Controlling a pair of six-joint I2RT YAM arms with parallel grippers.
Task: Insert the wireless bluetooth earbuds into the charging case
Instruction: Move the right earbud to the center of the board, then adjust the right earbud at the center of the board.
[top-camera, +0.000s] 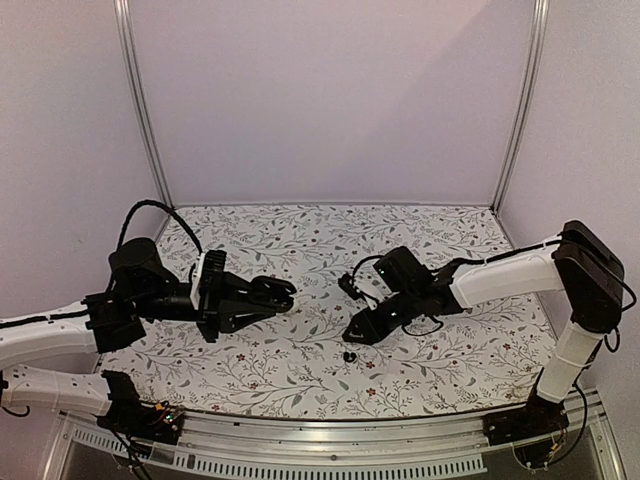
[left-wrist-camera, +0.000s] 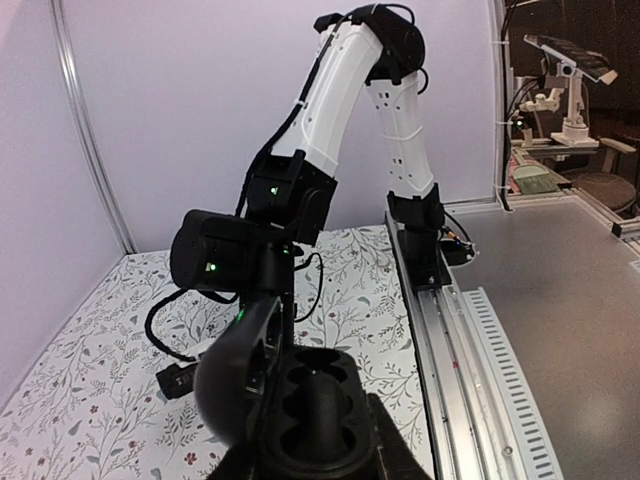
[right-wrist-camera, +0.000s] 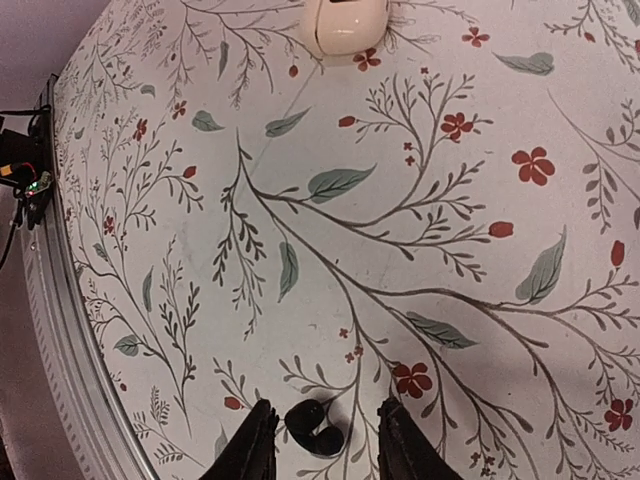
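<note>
Well, the left gripper (top-camera: 272, 294) is squeezing a case (left-wrist-camera: 312, 398) between its fingers. The case is up off the table (top-camera: 320, 235), and it is open. From the left wrist you look right into its dark round holes. I cannot tell if anything sits in them. The left arm (top-camera: 45, 340) comes in low from the left side and lies almost flat. Its gripper points right, toward the middle of the table.

The right arm (top-camera: 500, 275) stands tall at the right edge, bends at the top, and reaches down and to the left. Small green lights (left-wrist-camera: 275, 187) glow on its black parts. The right gripper (top-camera: 354, 336) points down, with its tips very close to the table. Its fingers (right-wrist-camera: 252, 446) are spread apart. A bud (right-wrist-camera: 314, 427) lies on the table just past their tips, and neither finger touches it. From above, the bud is a little black dot just by the gripper tips, well apart from the case.

The table has a cloth (right-wrist-camera: 420, 250) with gray leaves and red flowers. The white rounded thing (right-wrist-camera: 345, 22) at the top of the right wrist view is the case, well apart from the bud.
</note>
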